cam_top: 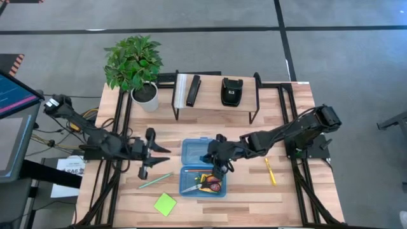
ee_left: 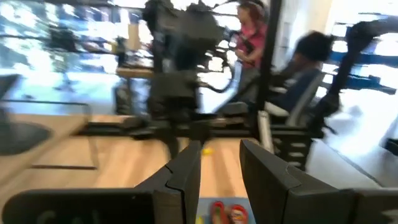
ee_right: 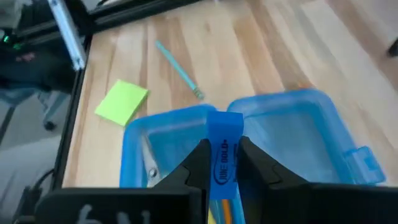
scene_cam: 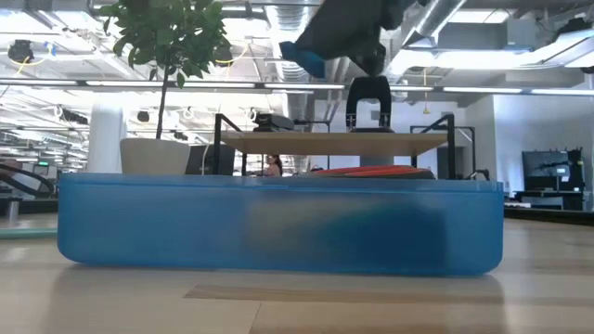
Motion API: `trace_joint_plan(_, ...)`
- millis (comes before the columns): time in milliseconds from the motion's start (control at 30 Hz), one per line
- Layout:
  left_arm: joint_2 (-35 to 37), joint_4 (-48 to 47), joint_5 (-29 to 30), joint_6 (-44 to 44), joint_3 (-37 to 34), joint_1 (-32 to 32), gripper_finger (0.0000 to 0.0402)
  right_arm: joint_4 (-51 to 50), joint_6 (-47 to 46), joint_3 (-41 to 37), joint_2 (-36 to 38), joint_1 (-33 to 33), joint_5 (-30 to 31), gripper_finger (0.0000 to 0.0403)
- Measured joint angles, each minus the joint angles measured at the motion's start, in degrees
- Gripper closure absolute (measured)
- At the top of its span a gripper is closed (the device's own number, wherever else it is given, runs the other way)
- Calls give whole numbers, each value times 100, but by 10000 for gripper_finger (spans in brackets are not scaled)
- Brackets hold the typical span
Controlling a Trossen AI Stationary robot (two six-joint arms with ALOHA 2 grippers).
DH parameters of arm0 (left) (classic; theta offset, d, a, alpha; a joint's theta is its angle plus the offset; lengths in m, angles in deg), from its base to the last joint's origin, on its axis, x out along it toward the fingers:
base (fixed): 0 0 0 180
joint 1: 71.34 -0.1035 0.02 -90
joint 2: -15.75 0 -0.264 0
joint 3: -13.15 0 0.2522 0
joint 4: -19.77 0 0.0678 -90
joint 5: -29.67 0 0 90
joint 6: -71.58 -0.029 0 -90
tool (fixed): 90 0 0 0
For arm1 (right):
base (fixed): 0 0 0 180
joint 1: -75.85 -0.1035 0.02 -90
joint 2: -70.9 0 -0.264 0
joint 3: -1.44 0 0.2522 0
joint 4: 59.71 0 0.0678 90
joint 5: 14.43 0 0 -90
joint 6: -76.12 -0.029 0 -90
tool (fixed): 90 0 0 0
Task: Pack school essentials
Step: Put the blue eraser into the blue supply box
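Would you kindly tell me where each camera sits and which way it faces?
High view: overhead, straight down; both arms, blue case between them.
Low view: table height, level; case wall fills it, an arm above with the blue eraser.
Left wrist view: past left end effector, towards the shelf and people.
Right wrist view: down past right end effector, shut on the eraser, over the case.
Shared: the case, high and right wrist.
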Motion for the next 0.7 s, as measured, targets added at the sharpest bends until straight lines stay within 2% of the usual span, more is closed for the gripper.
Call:
trace_joint_plan(100, 242, 417, 371, -150, -369, 142, 301, 383, 46, 77, -239, 11, -127, 333)
trace_joint_plan(267, 648, 1214, 387, -179, -986, 120, 301, 269, 298, 549, -823, 15, -444, 333)
trace_joint_plan(500, 958, 1224, 395, -154, -1164, 120, 301, -268, 542, 1484, -1809, 9, -1046, 333)
trace_joint_plan(700, 957, 1162, 397, -147, -1166, 118, 301, -690, 590, 1919, -2396, 14, -1376, 333)
